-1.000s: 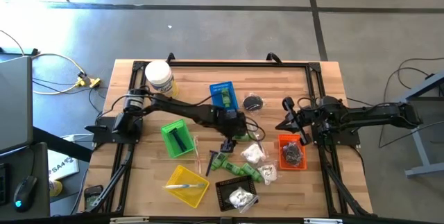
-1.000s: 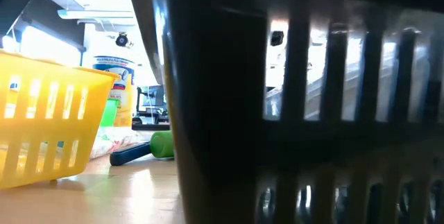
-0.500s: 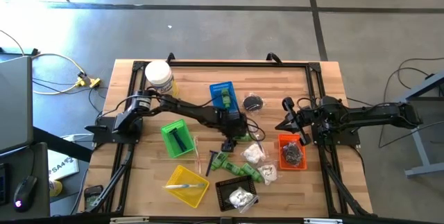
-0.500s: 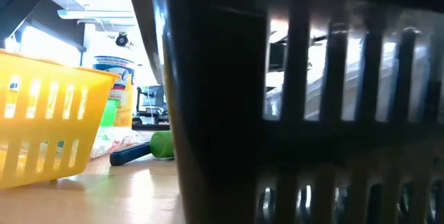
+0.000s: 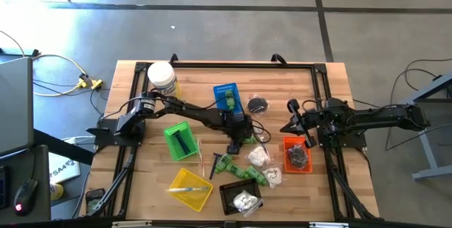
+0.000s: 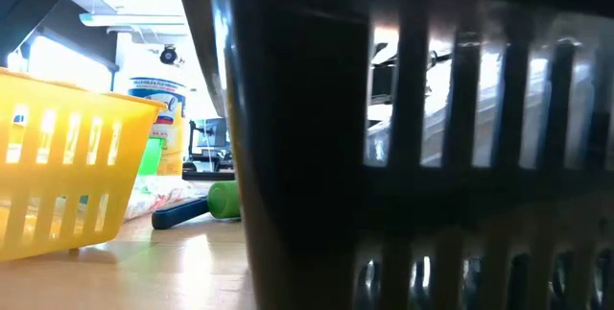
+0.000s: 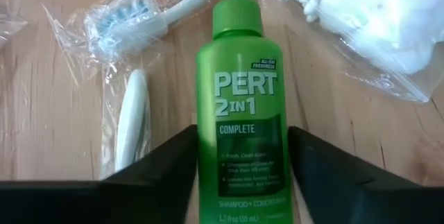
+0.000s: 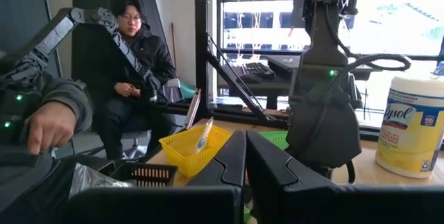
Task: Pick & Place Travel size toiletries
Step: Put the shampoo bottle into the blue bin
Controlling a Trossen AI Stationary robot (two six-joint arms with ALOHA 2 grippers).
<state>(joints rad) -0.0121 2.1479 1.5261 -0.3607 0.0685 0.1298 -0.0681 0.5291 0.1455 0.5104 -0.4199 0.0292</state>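
Left wrist view: the left gripper [image 7: 239, 175] has its jaws spread to either side of a bright green Pert shampoo bottle [image 7: 242, 106] lying flat on the wooden table [image 7: 55, 106], with no gaps showing between the fingers [image 7: 156, 165] and the bottle's sides. Beside the bottle lie a bagged toothbrush [image 7: 149, 12], a thin pale stick [image 7: 130, 116], and a clear packet of cotton swabs and balls [image 7: 374, 23].

In the high view the left arm reaches from the table's left edge to its middle, just below the blue basket [image 5: 226, 97]. More green bottles [image 5: 244, 174] and white packets [image 5: 257, 156] lie toward the near edge, between the yellow basket [image 5: 189, 188], the black basket [image 5: 240, 198] and the orange basket [image 5: 296, 154].

The right gripper [image 8: 244, 156], jaws pressed together on nothing, waits at the right edge.
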